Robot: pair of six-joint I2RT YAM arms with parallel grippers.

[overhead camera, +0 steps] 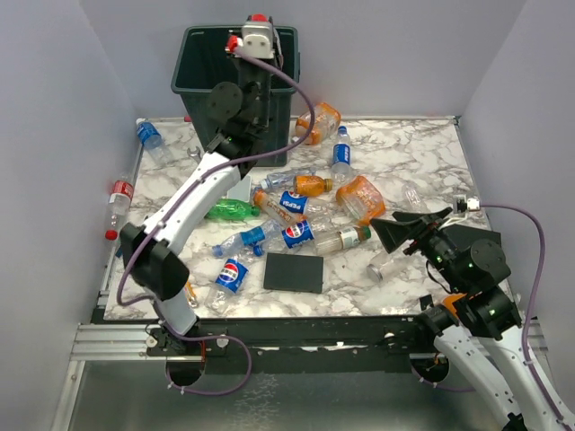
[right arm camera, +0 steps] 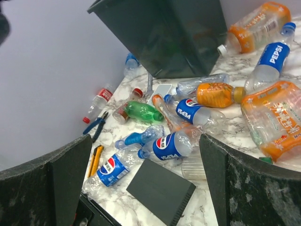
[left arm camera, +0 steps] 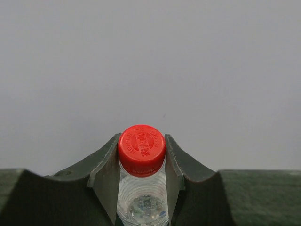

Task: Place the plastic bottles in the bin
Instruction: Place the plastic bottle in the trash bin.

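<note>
Left gripper (overhead camera: 258, 38) clamped on red-capped bottle (left arm camera: 141, 149) above bin (overhead camera: 199, 76) rim, probably over the mouth. Right gripper (overhead camera: 406, 232) fingers wide apart near table (overhead camera: 422, 171) right edge; other bottles (overhead camera: 296, 233) clustered mid-table.

Bin (overhead camera: 202, 67) stands at the far left of the table (overhead camera: 422, 171), left gripper (left arm camera: 141, 150) above its opening with held bottle (left arm camera: 141, 200) between the fingers. Bottle pile (overhead camera: 296, 215) lies mid-table before the bin, plate (overhead camera: 293, 273) just in front; right gripper (overhead camera: 411, 226) over the near right.
</note>
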